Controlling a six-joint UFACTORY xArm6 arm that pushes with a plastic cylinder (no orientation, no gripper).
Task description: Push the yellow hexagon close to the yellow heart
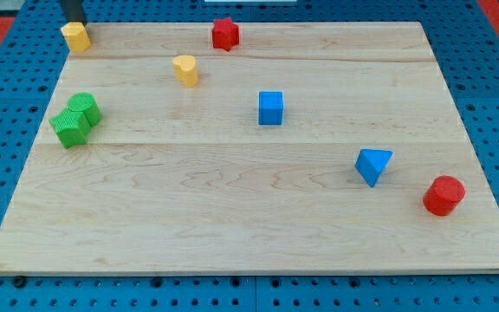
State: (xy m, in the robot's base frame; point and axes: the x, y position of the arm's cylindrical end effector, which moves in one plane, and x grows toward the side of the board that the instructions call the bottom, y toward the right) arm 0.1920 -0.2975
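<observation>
Yellow hexagon [75, 36] sits at board's [232, 225] top-left corner, my tip [76, 23] touching its top edge from behind; no jaws on this rod. Two green blocks [75, 120] touching each other lower left. Yellow heart [185, 69] right of hexagon, apart. Red star [224, 34] top centre. Blue cube [270, 107] mid-board. Blue triangle [372, 165], red cylinder [443, 195] near right edge.
</observation>
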